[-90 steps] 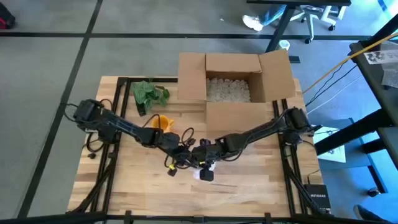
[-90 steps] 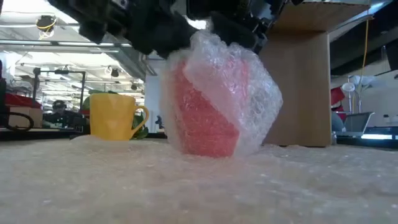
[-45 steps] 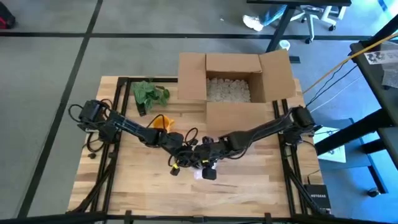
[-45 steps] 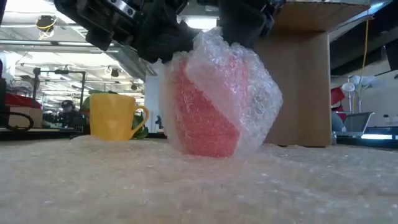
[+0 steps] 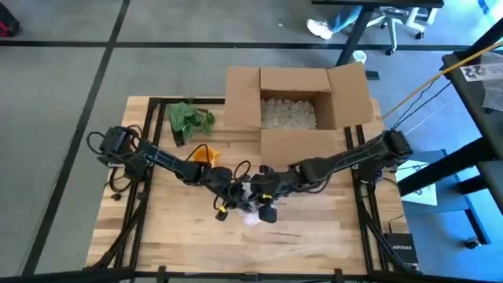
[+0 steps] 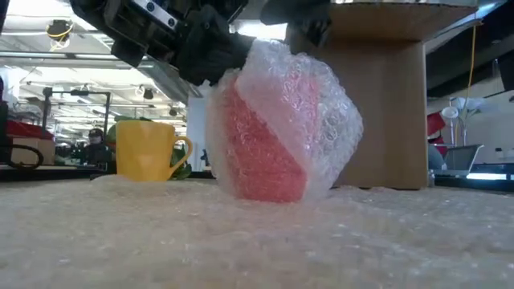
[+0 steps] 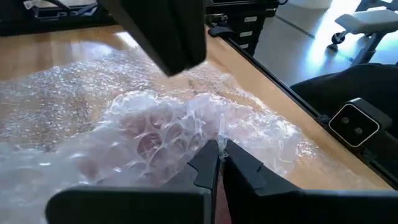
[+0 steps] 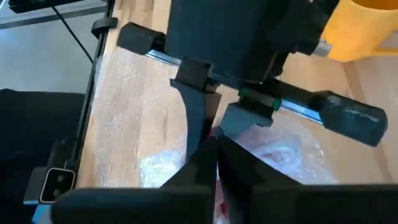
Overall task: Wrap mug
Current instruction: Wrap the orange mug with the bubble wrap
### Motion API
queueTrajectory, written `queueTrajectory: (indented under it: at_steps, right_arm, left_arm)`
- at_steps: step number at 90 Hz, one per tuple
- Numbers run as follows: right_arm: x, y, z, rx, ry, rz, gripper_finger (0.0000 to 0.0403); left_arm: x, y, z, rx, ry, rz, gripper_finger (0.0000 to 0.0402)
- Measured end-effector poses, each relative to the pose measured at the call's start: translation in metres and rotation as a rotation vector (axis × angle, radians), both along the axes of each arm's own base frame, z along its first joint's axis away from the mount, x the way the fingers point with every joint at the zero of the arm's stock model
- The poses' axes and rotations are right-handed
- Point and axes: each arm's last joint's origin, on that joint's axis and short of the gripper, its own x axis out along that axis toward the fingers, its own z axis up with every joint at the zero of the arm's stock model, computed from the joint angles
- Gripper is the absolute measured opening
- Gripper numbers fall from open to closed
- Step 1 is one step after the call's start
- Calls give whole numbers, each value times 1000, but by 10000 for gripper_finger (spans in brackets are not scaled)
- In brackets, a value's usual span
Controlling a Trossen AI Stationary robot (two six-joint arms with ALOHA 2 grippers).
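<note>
High view. Both arms reach in and meet at the middle of the desk [image 5: 314,244], toward its front edge. Left hand [image 5: 236,200] and right hand [image 5: 265,206] sit almost touching over a pale bundle that the arms largely cover. Open cardboard box [image 5: 297,106] at the back, filler inside. Yellow mug [image 5: 204,155] and a green leafy object [image 5: 189,119] on the left side, well apart from the work.

Low view. Red mug [image 6: 265,156] stands on the desk, swathed in bubble wrap [image 6: 321,112]. The wrap bulges loosely at the upper right and is gathered at the top, where dark arm parts press in from above. Yellow mug behind it to the left, box wall behind to the right.

Left wrist view. Left hand's fingers clenched together, pinching a fold of the wrap. The bundle lies directly ahead; loose sheet spreads over the desk around it.

Right wrist view. Right hand's fingers also drawn tight together just above the wrap, with the other arm's body close in front. Whether sheet is caught between them, cannot tell.

Judgement: step in hand is closing the wrap over the mug's top. Keep the left pinch firm, pull the slack upper-right bulge snug and tuck it down without tipping the mug.
</note>
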Motion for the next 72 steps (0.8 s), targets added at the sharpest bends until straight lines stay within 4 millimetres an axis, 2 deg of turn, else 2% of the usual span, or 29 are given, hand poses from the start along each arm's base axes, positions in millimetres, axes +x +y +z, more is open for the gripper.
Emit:
queueTrajectory:
  at_steps: [40, 53, 72]
  right_arm:
    - [11, 2, -24, -25, 50, 16, 1]
    - [19, -2, -38, -6, 85, 25, 1]
    - [21, -1, -44, -7, 103, 37, 1]
  left_arm:
    - [0, 0, 0, -9, -2, -14, 0]
    - [-1, 0, -1, -17, 10, -19, 0]
    - [-3, -1, -3, -20, 43, -53, 0]
